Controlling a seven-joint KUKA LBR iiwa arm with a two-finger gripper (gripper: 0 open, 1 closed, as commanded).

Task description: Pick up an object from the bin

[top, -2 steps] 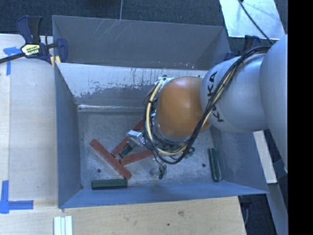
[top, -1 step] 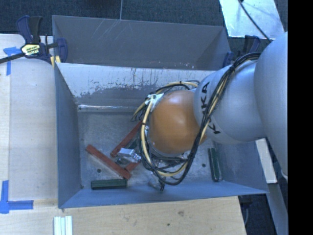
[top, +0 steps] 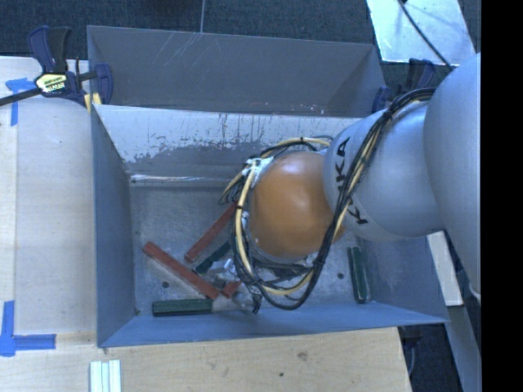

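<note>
Low in the bin's front middle, a small part of my gripper [top: 244,298] pokes out from under the arm's orange dome and cables. Its tip sits at the lower end of a long red-brown bar [top: 176,269] that runs diagonally across the bin floor. A short red piece [top: 231,287] lies right beside the tip. A second red-brown bar [top: 211,233] leans diagonally just above, and a dark green bar [top: 212,258] is partly hidden under the dome. I cannot see anything held.
Another dark green bar [top: 181,306] lies flat along the front wall at the left. A further dark green bar [top: 358,273] lies upright in the picture near the right wall. The arm's dome covers the middle of the bin floor.
</note>
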